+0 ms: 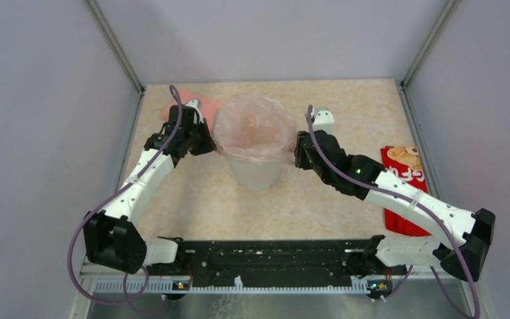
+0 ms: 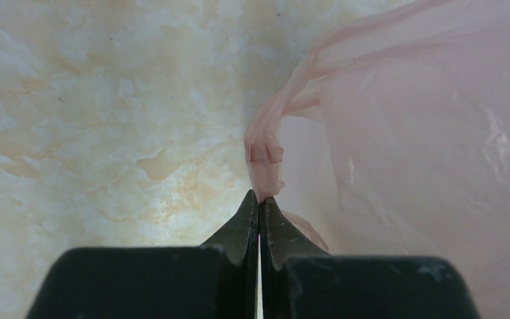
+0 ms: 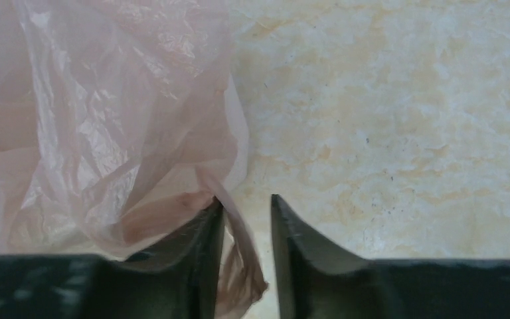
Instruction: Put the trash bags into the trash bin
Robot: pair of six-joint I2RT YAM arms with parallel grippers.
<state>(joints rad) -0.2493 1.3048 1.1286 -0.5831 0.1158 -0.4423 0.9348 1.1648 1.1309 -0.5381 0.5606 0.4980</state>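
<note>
I see the bag (image 1: pixel 254 126) spread open over the rim of the bin (image 1: pixel 255 174), toward the tabletop's far edge. My left end effector (image 2: pixel 260 201) is clenched on the bag's twisted edge. The right end effector (image 3: pixel 247 207) is released, with film hanging between its fingers.

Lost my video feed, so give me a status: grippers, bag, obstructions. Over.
Left gripper shut on trash bag edge. Right gripper open, film loose between fingers. Bag draped over trash bin rim. Red packet off right, clear of bin.

Trash bag (image 2: pixel 431 133): filled the 3 o'clock side.
Left gripper (image 2: pixel 260 201): pinched tight on its twisted edge.
Table (image 2: pixel 93 119): showed at 9 o'clock.
</note>
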